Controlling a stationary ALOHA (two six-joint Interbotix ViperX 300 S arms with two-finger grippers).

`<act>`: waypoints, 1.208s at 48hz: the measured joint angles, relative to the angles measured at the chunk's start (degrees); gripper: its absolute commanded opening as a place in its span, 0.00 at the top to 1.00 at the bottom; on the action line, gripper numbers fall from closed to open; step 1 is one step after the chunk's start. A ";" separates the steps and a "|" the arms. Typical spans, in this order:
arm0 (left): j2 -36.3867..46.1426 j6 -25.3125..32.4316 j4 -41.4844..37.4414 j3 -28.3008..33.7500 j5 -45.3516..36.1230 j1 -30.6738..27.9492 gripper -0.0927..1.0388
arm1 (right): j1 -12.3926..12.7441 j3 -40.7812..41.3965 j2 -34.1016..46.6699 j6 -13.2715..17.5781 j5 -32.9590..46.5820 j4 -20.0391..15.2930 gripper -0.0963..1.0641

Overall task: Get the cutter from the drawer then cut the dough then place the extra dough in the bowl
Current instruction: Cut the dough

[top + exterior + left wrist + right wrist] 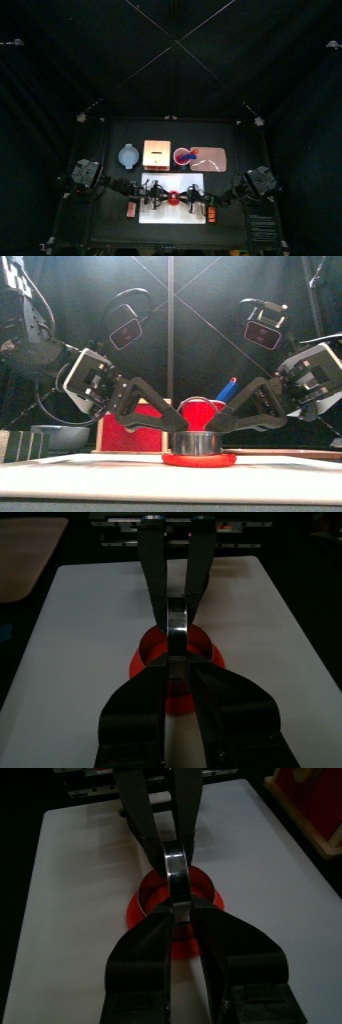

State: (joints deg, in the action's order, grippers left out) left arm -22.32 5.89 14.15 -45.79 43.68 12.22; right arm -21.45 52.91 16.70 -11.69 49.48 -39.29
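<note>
The wire handle of the cutter point(198, 443) is clamped from both sides, by the left gripper point(179, 428) and the right gripper point(219, 427), tips nearly touching. Just below the tips the cutter is seated on the red dough point(199, 460) — both on the white board point(80, 470). The bowl point(128, 155) is seen well behind the left claw.

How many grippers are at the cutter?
2. The left gripper meets the round metal cutter from its left, the right gripper from its right, over the red dough.
</note>
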 measured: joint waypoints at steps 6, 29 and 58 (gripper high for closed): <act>-0.79 -0.09 0.26 0.18 0.00 0.00 0.42 | 0.00 0.00 0.00 0.00 0.00 -0.09 0.47; -1.32 -0.53 0.26 0.53 -0.44 0.00 0.42 | 0.00 -0.26 0.00 0.00 0.00 -0.18 0.47; 3.52 -0.79 0.00 0.79 -4.66 0.00 0.35 | 0.97 -1.76 -2.81 -0.88 -4.83 -0.18 0.35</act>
State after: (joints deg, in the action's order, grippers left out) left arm -18.81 5.10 14.15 -45.00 39.02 12.22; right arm -20.48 51.15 13.89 -12.57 44.65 -39.46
